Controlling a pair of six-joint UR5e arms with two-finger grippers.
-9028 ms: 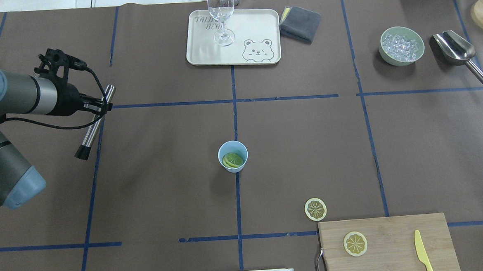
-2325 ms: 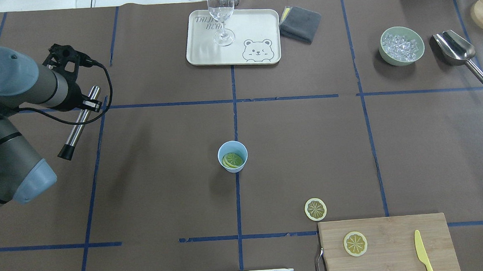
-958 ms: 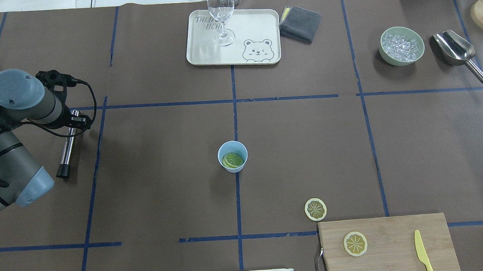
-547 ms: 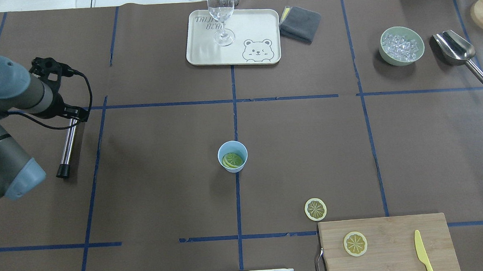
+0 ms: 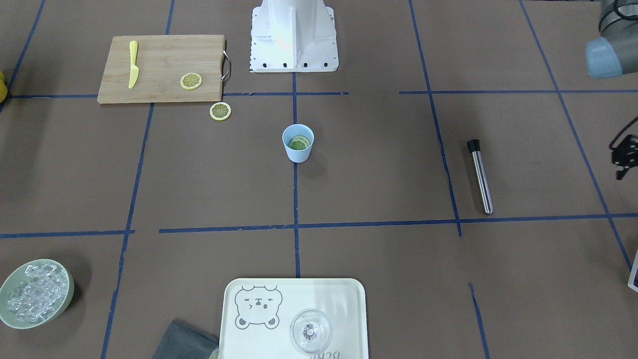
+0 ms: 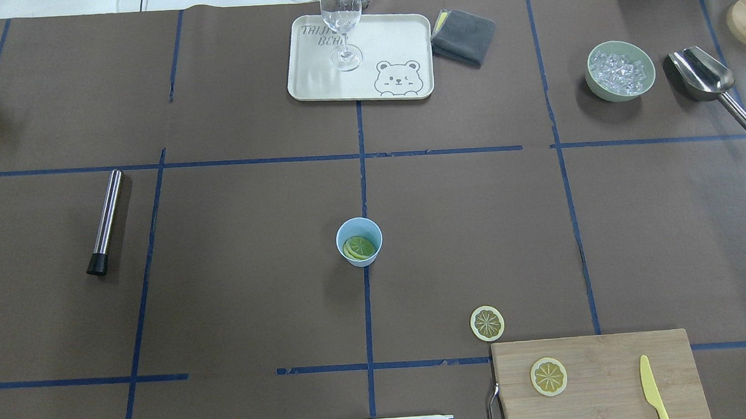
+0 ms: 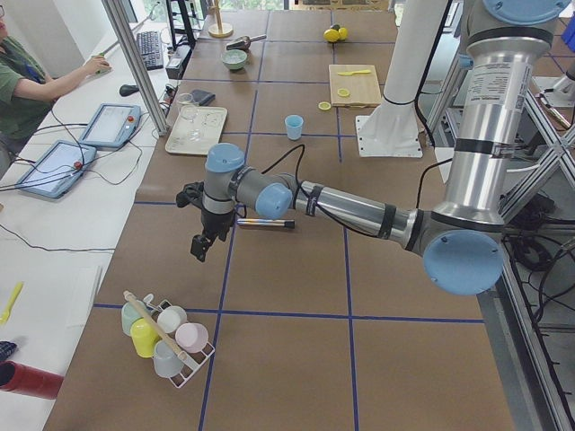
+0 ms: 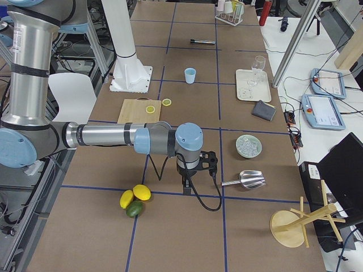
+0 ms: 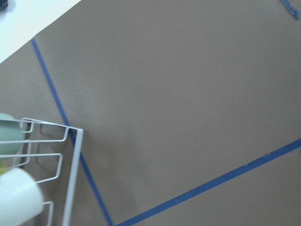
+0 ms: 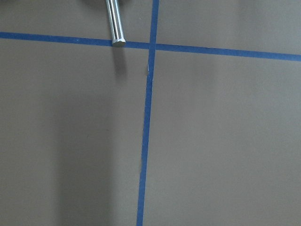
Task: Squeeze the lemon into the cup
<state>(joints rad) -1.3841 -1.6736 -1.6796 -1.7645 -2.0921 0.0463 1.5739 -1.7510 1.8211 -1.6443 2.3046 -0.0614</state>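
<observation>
Cup [image 6: 359, 242]: one, light blue, upright, table centre.
Lemon slices [image 6: 358, 247]: apparently two, overlapping, inside cup.
Loose slice [image 6: 487, 323]: one, on table just off cutting board [image 6: 611, 376].
Board slice [image 6: 548, 376]: one, near yellow knife [image 6: 654, 389].
Tray [image 6: 402, 42]: bear drawing; lettering "TRI… BEA…", rest behind wine glass [image 6: 341, 16].
Muddler [image 6: 105, 221]: one, lying well apart from cup.
Left gripper [image 7: 199, 247], right gripper [image 8: 187, 182]: far from cup; left jaws open, right jaw state cannot be told.
</observation>
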